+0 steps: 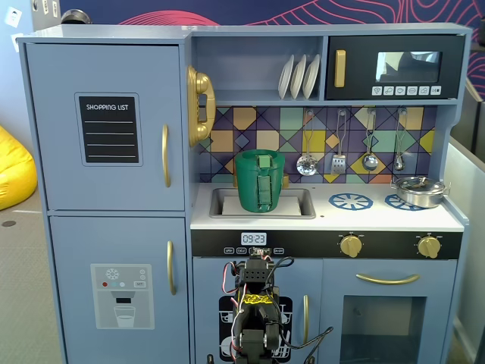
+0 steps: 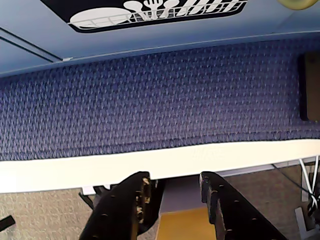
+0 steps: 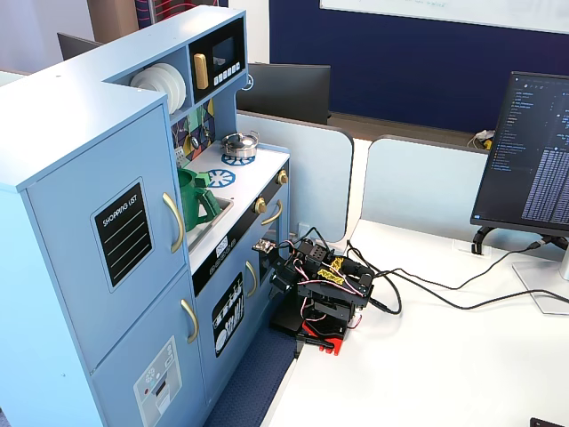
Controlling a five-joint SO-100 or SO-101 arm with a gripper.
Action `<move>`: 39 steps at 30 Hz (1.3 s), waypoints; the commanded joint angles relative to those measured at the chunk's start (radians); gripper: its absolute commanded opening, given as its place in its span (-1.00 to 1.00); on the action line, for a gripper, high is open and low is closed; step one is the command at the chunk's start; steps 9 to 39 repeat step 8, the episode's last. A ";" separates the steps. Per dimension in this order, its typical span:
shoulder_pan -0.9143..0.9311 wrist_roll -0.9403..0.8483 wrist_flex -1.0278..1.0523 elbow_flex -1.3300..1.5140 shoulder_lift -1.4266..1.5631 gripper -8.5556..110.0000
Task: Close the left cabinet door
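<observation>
The left cabinet door (image 1: 106, 129) is tall and light blue, with a black "SHOPPING LIST" panel and a curved gold handle (image 1: 165, 155). It lies flush with the fridge front in both fixed views (image 3: 107, 231). My arm (image 3: 320, 289) sits folded on the white table in front of the toy kitchen, low and right of that door and well apart from it. It also shows in a fixed view (image 1: 258, 303). In the wrist view my gripper (image 2: 175, 177) is open and empty, its jaws apart over the table edge (image 2: 75, 170).
Below is the light-blue door with the ice-dispenser graphic (image 1: 121, 292). A green pitcher (image 1: 259, 180) stands in the sink and a pot (image 1: 419, 189) on the hob. A blue woven mat (image 2: 150, 100) lies between kitchen and table. Cables (image 3: 427, 294) and a monitor (image 3: 533, 151) are on the table.
</observation>
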 commanded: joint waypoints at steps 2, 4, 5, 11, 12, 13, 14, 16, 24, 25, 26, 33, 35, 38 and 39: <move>0.014 0.043 0.164 0.011 -0.009 -0.77; 0.014 0.043 0.164 0.011 -0.009 -0.76; 0.014 0.043 0.164 0.011 -0.009 -0.76; 0.014 0.043 0.164 0.011 -0.009 -0.75; 0.014 0.043 0.164 0.011 -0.009 -0.75; 0.014 0.043 0.164 0.011 -0.009 -0.75; 0.014 0.043 0.164 0.011 -0.009 -0.75; 0.014 0.043 0.164 0.011 -0.009 -0.75; 0.014 0.043 0.164 0.011 -0.009 -0.75; 0.014 0.043 0.164 0.011 -0.009 -0.75; 0.014 0.043 0.164 0.011 -0.009 -0.75; 0.014 0.043 0.164 0.011 -0.009 -0.75; 0.014 0.043 0.164 0.011 -0.009 -0.75; 0.014 0.043 0.164 0.011 -0.009 -0.75; 0.014 0.043 0.164 0.011 -0.009 -0.75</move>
